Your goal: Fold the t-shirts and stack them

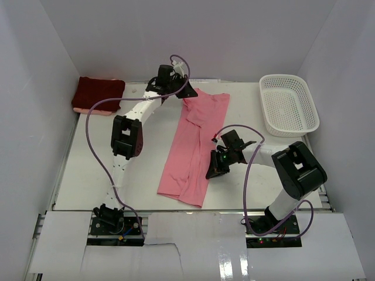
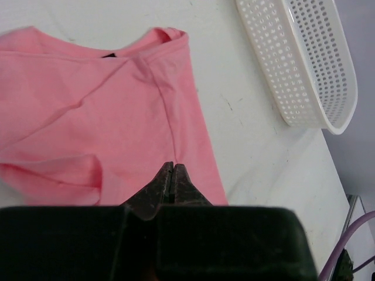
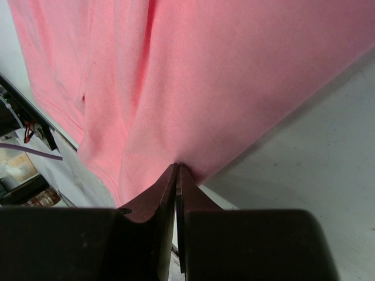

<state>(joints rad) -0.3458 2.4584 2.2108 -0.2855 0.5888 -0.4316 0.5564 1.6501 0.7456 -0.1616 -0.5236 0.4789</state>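
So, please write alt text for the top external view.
A pink shirt lies folded lengthwise, the left gripper at its far end and the right gripper at its right edge. A maroon shirt sits folded far left, a basket far right.

The white surface [image 1: 146, 167] carries 4 things: a pink t-shirt [image 1: 190, 149] in the middle, a folded maroon t-shirt [image 1: 96, 93] on a folded pink one far left, and a mesh basket [image 1: 287, 105] far right.

White table [image 1: 146, 170] between plain pale walls [image 1: 234, 35]

long shirt [image 1: 193, 146] between folded shirt [image 1: 98, 93] and basket [image 1: 289, 104]
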